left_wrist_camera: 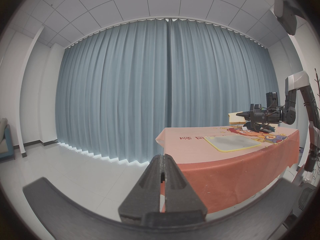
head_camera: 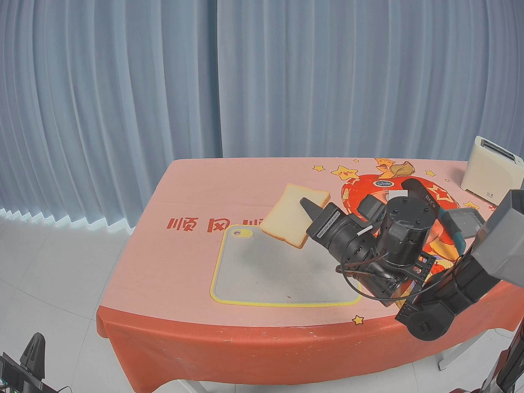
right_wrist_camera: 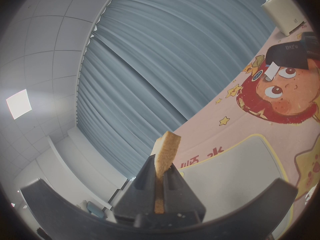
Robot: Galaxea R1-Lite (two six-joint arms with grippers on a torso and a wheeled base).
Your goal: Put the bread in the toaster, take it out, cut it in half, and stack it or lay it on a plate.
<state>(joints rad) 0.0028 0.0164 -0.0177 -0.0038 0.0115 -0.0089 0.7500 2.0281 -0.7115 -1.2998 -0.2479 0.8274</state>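
Large red characters run across the tablecloth (head_camera: 164,279); the print on the toaster (head_camera: 491,170) is too small to read.

My right arm (head_camera: 406,230) is matt black, with rounded joint housings, and its upper link (head_camera: 499,241) is a boxy light-grey shell. A thin black cable (head_camera: 343,273) loops loose beside the wrist. The right gripper (head_camera: 308,207) has a white printed label (head_camera: 329,222) on its black body. My left gripper (left_wrist_camera: 163,160) has 2 black wedge-shaped fingers (left_wrist_camera: 150,187) with recessed panels.
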